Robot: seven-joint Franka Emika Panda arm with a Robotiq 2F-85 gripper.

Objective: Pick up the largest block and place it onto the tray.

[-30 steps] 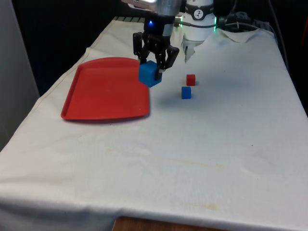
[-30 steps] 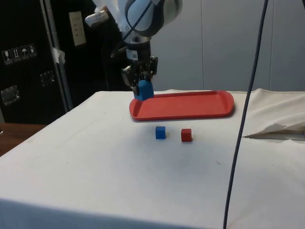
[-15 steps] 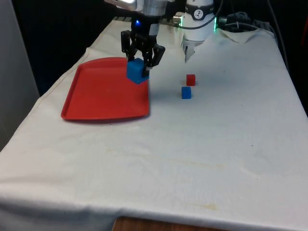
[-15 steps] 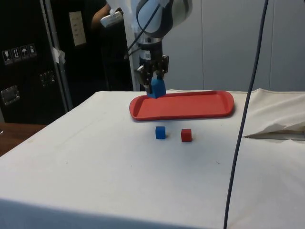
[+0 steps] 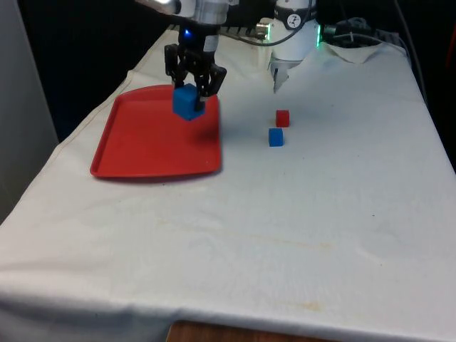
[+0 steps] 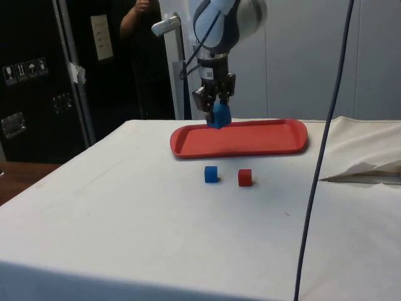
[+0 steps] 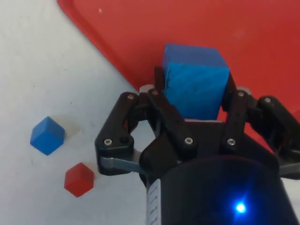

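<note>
A large blue block (image 5: pixel 185 102) (image 6: pixel 219 116) (image 7: pixel 194 80) hangs in the air above the red tray (image 5: pixel 142 146) (image 6: pixel 263 138) (image 7: pixel 262 42), over the tray's right part in the front view. My gripper (image 5: pixel 188 96) (image 6: pixel 218 113) (image 7: pixel 192 101) is shut on the block, one finger on each side. The block does not touch the tray floor.
A small red block (image 5: pixel 283 118) (image 6: pixel 245 178) (image 7: pixel 78 179) and a small blue block (image 5: pixel 276 137) (image 6: pixel 211 174) (image 7: pixel 47 136) lie side by side on the white cloth, off the tray. A person (image 6: pixel 141 25) stands behind the table in the side view.
The gripper has carried the large blue block from the tray's edge towards the front view's left, so it now hangs over the tray. The small blocks have not moved.
</note>
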